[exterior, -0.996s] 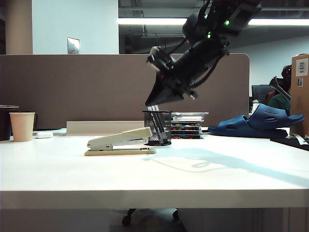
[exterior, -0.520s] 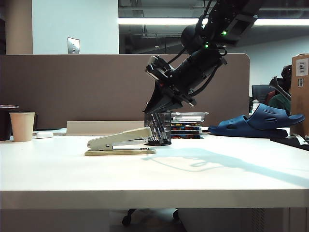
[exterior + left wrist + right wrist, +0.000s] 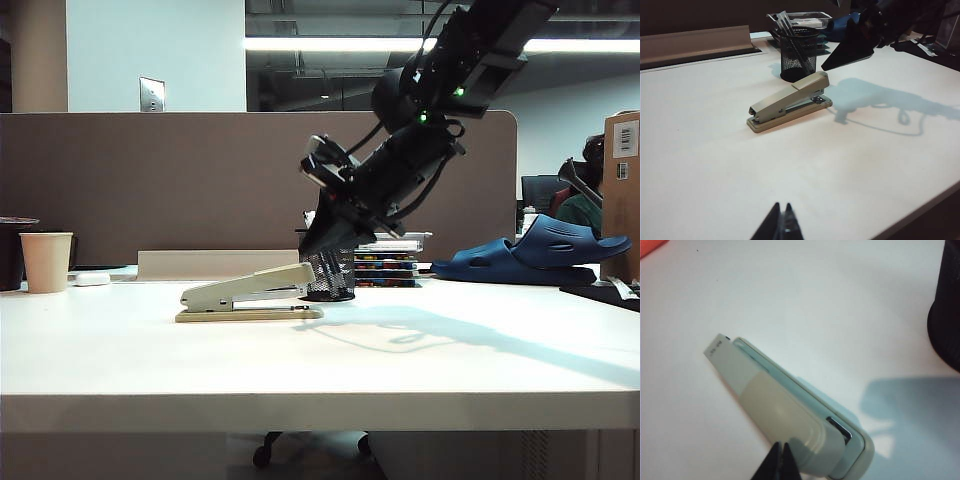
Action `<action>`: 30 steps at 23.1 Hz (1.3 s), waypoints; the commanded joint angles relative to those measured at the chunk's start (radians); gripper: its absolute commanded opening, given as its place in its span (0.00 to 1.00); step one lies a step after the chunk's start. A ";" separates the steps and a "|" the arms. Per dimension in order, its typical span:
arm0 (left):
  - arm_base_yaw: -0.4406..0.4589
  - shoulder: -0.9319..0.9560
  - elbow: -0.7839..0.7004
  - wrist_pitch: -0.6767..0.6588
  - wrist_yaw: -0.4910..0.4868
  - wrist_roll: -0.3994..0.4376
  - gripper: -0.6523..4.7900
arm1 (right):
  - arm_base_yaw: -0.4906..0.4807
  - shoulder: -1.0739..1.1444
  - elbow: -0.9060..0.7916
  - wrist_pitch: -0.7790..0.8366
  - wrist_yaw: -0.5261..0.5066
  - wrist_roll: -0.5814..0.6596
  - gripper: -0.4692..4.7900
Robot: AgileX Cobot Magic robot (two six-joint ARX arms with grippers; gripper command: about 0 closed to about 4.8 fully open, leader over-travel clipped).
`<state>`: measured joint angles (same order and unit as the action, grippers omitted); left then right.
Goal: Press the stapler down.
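Observation:
The beige stapler (image 3: 250,292) lies on the white table (image 3: 320,360), its top arm sloping up toward the right end. My right gripper (image 3: 308,250) hangs shut, tips pointing down, just above that raised end with a small gap. In the right wrist view the shut tips (image 3: 780,445) sit over the stapler's (image 3: 785,410) top arm near its high end. The left wrist view shows the stapler (image 3: 790,100) farther off and the right gripper (image 3: 824,68) beside it. My left gripper (image 3: 781,205) is shut and empty, low over the bare table, well away from the stapler.
A black mesh pen cup (image 3: 333,275) stands right behind the stapler's raised end. Stacked trays (image 3: 390,255) and a blue slipper (image 3: 540,250) lie at the back right. A paper cup (image 3: 46,261) and a small white object (image 3: 92,279) sit at the far left.
My right gripper has come down and slightly left toward the stapler's raised end. The stapler has not moved.

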<state>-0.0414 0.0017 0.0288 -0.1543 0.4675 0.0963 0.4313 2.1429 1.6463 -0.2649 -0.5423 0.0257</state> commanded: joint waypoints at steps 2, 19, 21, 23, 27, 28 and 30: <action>0.000 0.000 0.005 -0.003 0.000 0.000 0.11 | 0.002 0.009 0.003 0.020 0.013 0.000 0.07; 0.000 0.000 0.005 -0.018 0.000 0.000 0.11 | 0.002 0.027 0.003 0.027 0.025 0.001 0.07; 0.000 0.000 0.005 -0.017 0.000 0.000 0.11 | 0.002 0.028 0.003 0.023 0.026 0.001 0.07; 0.000 0.000 0.005 -0.017 0.000 0.000 0.11 | 0.002 0.028 0.003 0.023 0.027 0.000 0.07; 0.000 0.000 0.005 -0.017 0.000 0.000 0.11 | 0.002 0.030 0.003 0.023 0.027 0.001 0.07; 0.000 0.000 0.005 -0.017 0.000 0.000 0.11 | 0.002 0.032 0.003 0.022 0.027 0.001 0.07; 0.000 0.000 0.005 -0.017 0.000 0.000 0.11 | 0.002 0.036 0.003 0.018 0.028 0.001 0.07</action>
<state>-0.0414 0.0021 0.0288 -0.1791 0.4675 0.0963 0.4316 2.1727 1.6474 -0.2356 -0.5240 0.0257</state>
